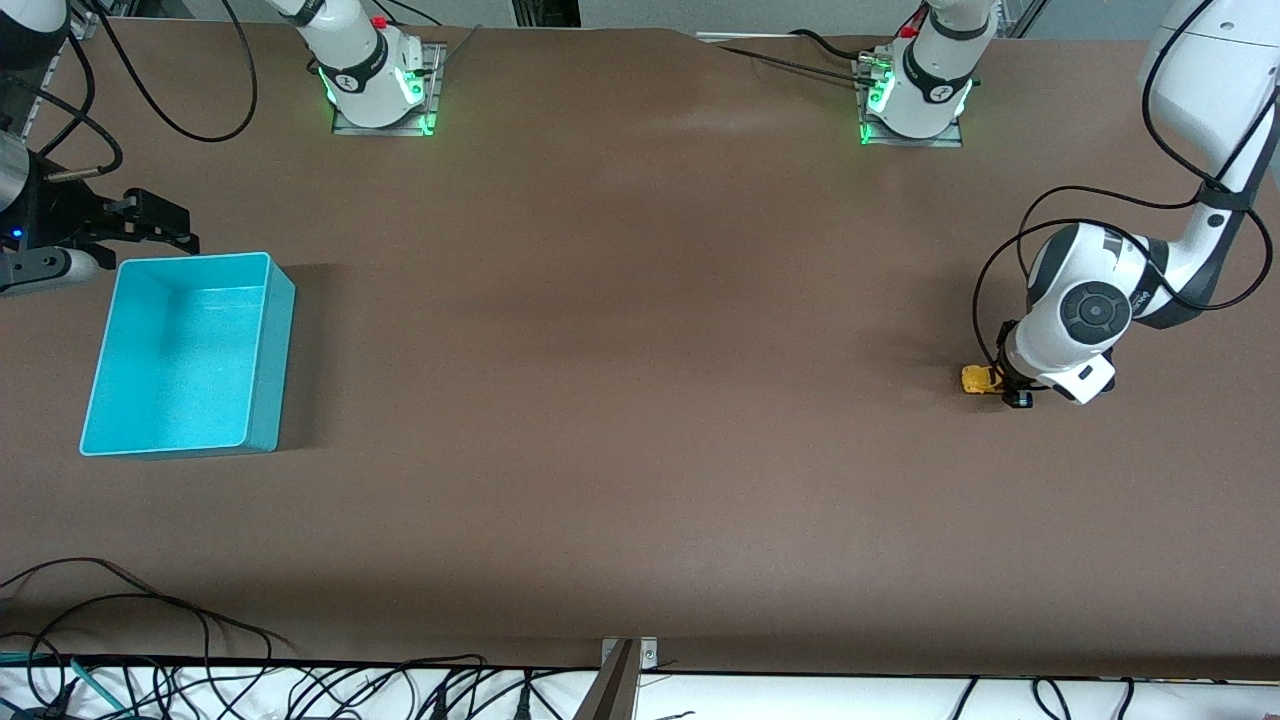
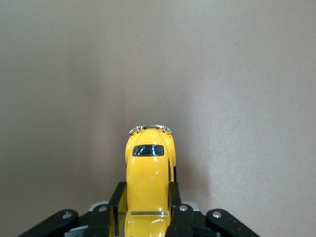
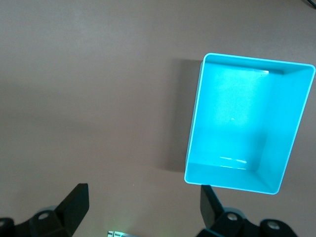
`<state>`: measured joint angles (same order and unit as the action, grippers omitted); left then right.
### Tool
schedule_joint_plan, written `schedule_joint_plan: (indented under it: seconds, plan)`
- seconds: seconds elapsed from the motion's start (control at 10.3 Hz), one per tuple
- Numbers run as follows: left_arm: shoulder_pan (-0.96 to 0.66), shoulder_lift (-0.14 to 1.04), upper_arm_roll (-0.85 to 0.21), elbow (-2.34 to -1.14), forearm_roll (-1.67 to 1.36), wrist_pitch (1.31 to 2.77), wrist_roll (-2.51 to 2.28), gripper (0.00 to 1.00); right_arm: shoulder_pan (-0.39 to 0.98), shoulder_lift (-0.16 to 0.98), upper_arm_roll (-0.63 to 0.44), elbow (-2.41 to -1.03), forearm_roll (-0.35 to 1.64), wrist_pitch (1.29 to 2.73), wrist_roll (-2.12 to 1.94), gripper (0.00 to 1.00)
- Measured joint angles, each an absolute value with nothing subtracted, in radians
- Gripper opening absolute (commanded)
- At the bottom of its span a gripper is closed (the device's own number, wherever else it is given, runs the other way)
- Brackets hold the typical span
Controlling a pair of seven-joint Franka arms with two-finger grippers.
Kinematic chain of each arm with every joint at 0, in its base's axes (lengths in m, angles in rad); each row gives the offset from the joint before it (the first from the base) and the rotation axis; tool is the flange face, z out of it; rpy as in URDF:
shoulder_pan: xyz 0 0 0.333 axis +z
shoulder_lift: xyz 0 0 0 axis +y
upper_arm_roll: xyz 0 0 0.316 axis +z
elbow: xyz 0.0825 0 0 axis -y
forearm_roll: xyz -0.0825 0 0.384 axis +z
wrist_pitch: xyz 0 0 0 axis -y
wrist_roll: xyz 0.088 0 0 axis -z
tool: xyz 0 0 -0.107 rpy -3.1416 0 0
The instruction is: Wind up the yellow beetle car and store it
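Note:
The yellow beetle car (image 1: 975, 379) sits on the brown table at the left arm's end. In the left wrist view the car (image 2: 148, 163) lies lengthwise between my left gripper's black fingers (image 2: 118, 197). My left gripper (image 1: 1003, 386) (image 2: 145, 191) is low at the table and shut on the car's sides. The turquoise bin (image 1: 180, 350) stands empty at the right arm's end and shows in the right wrist view (image 3: 244, 123). My right gripper (image 1: 160, 222) (image 3: 143, 197) is open and empty, up in the air beside the bin's edge that is farther from the front camera.
The two arm bases (image 1: 378, 80) (image 1: 915, 90) stand along the table's edge farthest from the front camera. Cables (image 1: 150, 640) lie along the edge nearest to it. A wide stretch of bare table separates the car from the bin.

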<state>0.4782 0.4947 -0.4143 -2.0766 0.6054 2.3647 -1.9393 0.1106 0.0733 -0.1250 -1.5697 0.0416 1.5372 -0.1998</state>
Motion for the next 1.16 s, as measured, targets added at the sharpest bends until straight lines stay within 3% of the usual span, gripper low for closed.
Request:
schedule_joint_plan:
  seconds: [0.1, 0.19, 0.29, 0.39, 0.58, 1.16]
  plan:
    - [0.480, 0.495, -0.414, -2.077, 0.609, 2.365, -1.939, 0.00, 0.111, 0.073, -0.125, -1.570, 0.042, 1.537, -0.200, 1.00]
    - [0.480, 0.495, -0.414, -2.077, 0.609, 2.365, -1.939, 0.24, 0.111, 0.073, -0.125, -1.570, 0.042, 1.537, -0.200, 1.00]
    - [0.480, 0.495, -0.414, -2.077, 0.609, 2.365, -1.939, 0.67, 0.111, 0.073, -0.125, -1.570, 0.042, 1.537, -0.200, 1.00]
    - [0.481, 0.495, -0.414, -2.076, 0.609, 2.365, -1.939, 0.83, 0.111, 0.073, -0.125, -1.570, 0.042, 1.537, -0.200, 1.00]
    - [0.487, 0.549, -0.402, -2.072, 0.613, 2.416, -1.940, 0.90, 0.111, 0.073, -0.125, -1.570, 0.042, 1.537, -0.200, 1.00]
    - [0.494, 0.584, -0.411, -2.025, 0.615, 2.436, -1.939, 0.90, 0.105, 0.073, -0.141, -1.570, 0.042, 1.537, -0.206, 1.00]
